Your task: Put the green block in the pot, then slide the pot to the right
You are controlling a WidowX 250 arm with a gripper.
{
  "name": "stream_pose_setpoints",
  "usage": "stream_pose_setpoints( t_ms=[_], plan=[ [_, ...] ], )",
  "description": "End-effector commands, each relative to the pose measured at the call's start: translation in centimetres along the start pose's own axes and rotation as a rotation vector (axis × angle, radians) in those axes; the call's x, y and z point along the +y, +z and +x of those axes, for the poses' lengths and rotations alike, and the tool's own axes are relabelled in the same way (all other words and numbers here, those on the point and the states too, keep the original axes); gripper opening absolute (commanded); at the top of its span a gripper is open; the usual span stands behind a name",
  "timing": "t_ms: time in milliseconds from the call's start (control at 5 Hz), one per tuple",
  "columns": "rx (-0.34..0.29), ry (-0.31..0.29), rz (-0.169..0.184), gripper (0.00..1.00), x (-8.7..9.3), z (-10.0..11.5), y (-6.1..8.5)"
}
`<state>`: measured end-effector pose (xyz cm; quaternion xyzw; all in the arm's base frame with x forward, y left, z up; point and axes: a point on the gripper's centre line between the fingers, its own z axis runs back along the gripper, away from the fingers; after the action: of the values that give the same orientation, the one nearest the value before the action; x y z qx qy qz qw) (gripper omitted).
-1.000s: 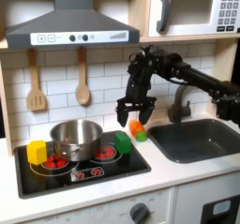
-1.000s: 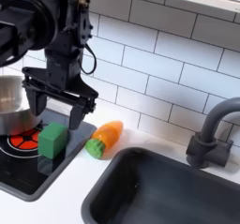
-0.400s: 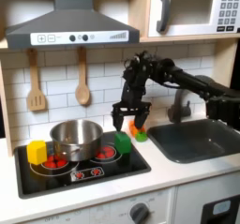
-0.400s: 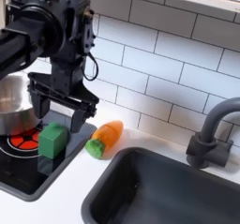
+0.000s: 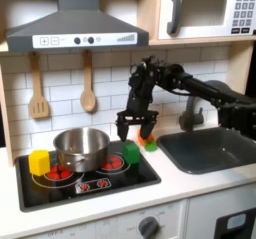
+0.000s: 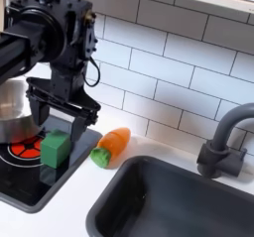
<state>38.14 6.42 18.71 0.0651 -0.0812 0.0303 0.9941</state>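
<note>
The green block (image 5: 131,151) (image 6: 55,149) sits on the stove's right back corner, just right of the silver pot (image 5: 82,143) (image 6: 12,107) in both exterior views. The pot rests on the back burner and I see nothing inside it. My gripper (image 5: 135,129) (image 6: 60,116) hangs open directly above the block, fingers spread wide and pointing down, a short gap above the cube's top. Nothing is held between the fingers.
An orange carrot toy (image 5: 148,141) (image 6: 112,146) lies on the counter right of the block. A yellow block (image 5: 39,163) sits at the stove's left edge. The sink (image 5: 215,148) (image 6: 169,196) and faucet (image 6: 220,142) lie to the right. Wooden utensils (image 5: 88,88) hang on the tiled wall.
The gripper has shifted left and lower, ending above the green block. It stays open; the block, pot and carrot have not moved.
</note>
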Motion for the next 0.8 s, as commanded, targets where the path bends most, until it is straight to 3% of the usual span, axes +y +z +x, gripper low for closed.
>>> stream_pose_setpoints(
  t_ms=[0,600],
  plan=[
    [0.032,-0.019,0.009,1.00,0.2,-0.7,-1.1],
    [0.082,-0.042,0.001,1.00,0.0,-0.9,-3.0]
  ],
)
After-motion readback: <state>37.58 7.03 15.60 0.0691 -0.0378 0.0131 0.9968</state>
